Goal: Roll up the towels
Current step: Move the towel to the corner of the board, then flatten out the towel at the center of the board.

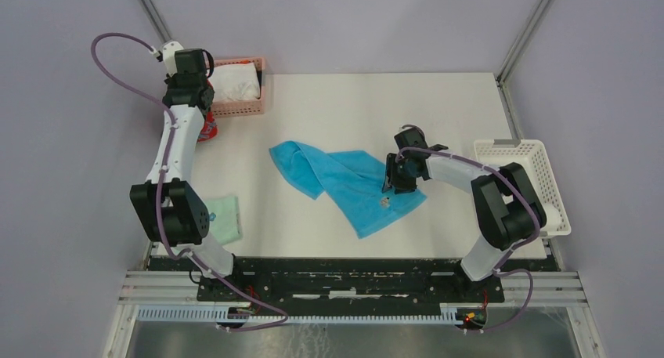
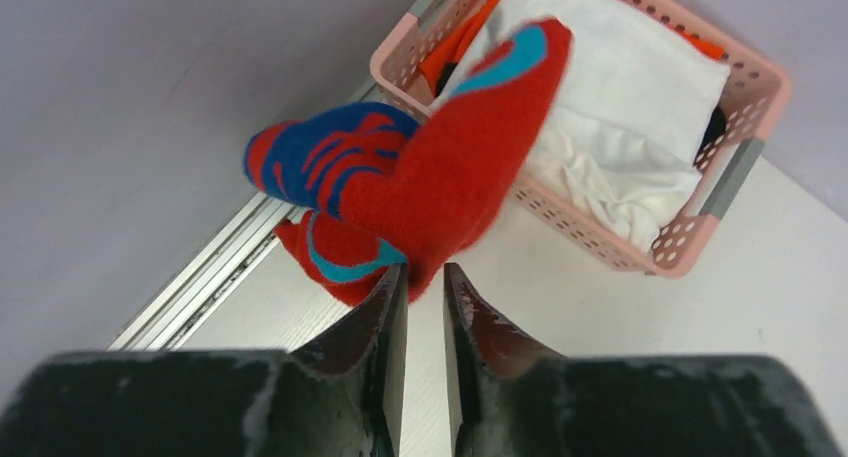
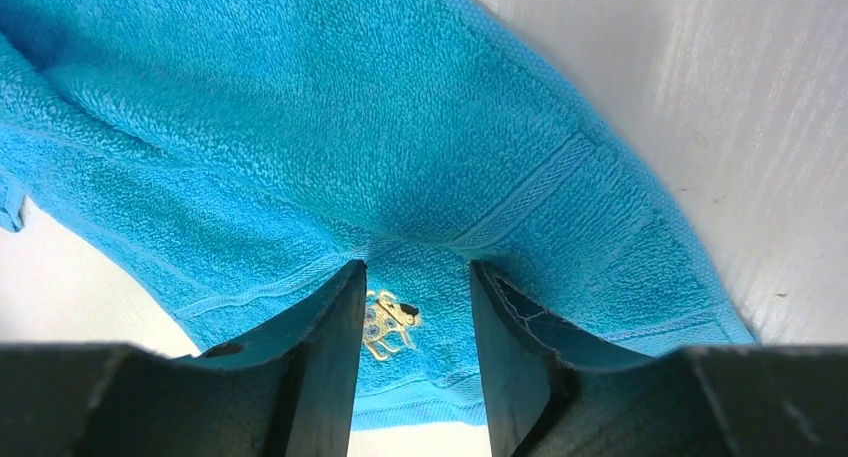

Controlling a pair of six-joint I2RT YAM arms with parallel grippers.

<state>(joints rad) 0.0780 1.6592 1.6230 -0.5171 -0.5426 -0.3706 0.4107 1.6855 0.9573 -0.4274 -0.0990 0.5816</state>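
Evidently soft goods throughout. The turquoise towel [image 1: 344,182] lies mid-table, spread on a diagonal from far left to near right, with its far-left end doubled over. It is thin, limp terry. It looks light, likely to drag on the table [image 1: 313,99] rather than slide, and to pucker wherever it is pushed. It has no stiffness to lean on, so a roll probably wants starting at a straight hem, taken at a corner or along the woven band, with the rest laid flat.

The right gripper [image 3: 417,269] stands on the towel's near-right end. Its jaws are apart and its tips press into the pile either side of a small embroidered motif [image 3: 390,322]. No fold is plainly caught between them.

The red towel [image 2: 450,167] is at the far left, up in the air just in front of the pink basket [image 2: 700,247]. The left gripper [image 2: 425,272] is slightly open and opening, letting the towel go. The same handling is expected: floppy, trailing when lifted, least bunching from a corner hold.

The white towel [image 2: 620,87] lies crumpled inside that basket. A folded mint cloth [image 1: 227,217] sits near left, and a white basket [image 1: 540,150] at the right edge.
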